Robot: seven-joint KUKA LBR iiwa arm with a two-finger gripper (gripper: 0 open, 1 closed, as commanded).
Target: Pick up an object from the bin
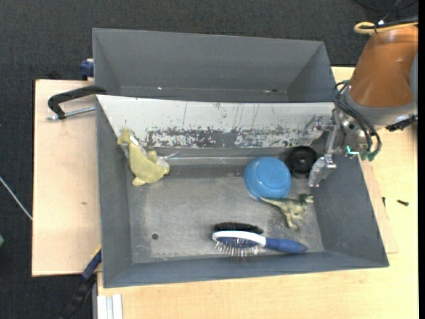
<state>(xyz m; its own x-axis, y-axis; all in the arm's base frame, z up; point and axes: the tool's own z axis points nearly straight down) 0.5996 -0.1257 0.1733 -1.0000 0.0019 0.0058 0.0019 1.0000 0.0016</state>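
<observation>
Down at the right-hand side of the grey bin [212, 65], the jaws hang low from the wrist [342, 137] under the arm's orange cover [385, 65], their tip close to the floor by the right wall. Whether the jaws are spread or pressed together cannot be told, as the metal parts overlap from above; what they touch, if anything, cannot be made out either. Three things lie nearest to them. A round blue bowl [267, 178] lies just to the left of the tip, with its closed base facing up. A small black round thing [302, 158] lies just behind the tip, touching the bowl's right edge. A pale yellow-green toy figure [291, 211] lies just in front of the tip, against the bowl's lower rim. Near the front wall lies a brush [255, 241] with a black and white head, pale bristles and a blue handle that points right. Well apart from all these, at the back left corner, a limp yellow soft thing [143, 165] lies against the wall.
</observation>
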